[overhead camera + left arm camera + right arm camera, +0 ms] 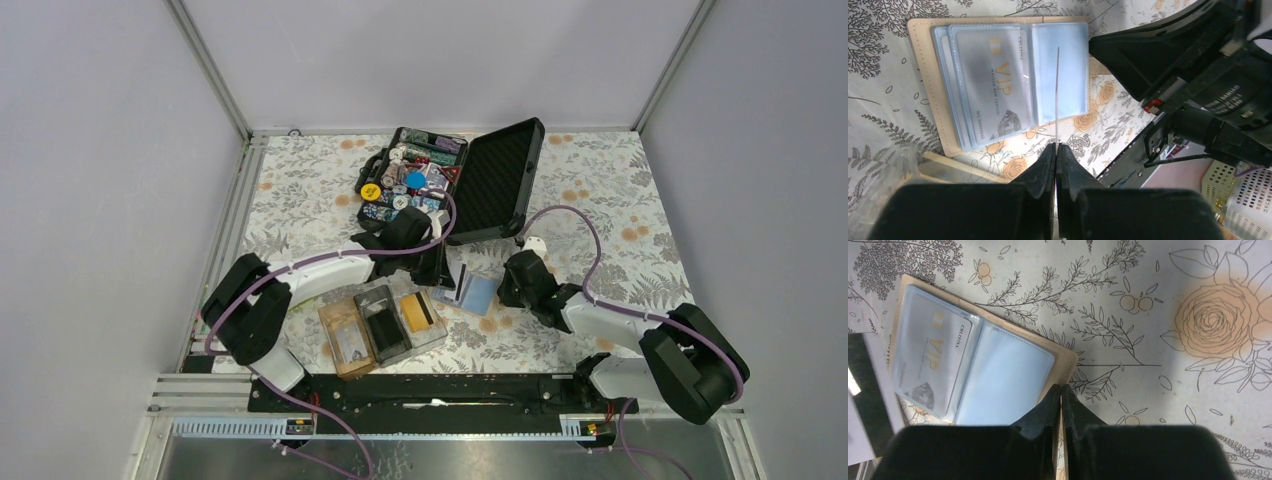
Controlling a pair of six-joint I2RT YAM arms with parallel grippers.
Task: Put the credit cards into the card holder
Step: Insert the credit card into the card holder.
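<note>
Overhead camera looks down from behind; wrist cameras (close, downward) share the wallet (998, 85)

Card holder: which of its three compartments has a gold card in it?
The rightmost compartment: a gold card lies in it; the middle looks black, the left brown.

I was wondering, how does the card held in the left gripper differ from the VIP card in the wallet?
The held card stands on edge, showing only as a thin line; the VIP card lies flat, face up. The held card is out of the wallet, pinched in the shut left gripper; the VIP card sits inside a clear sleeve. Both are thin, flat cards.
</note>
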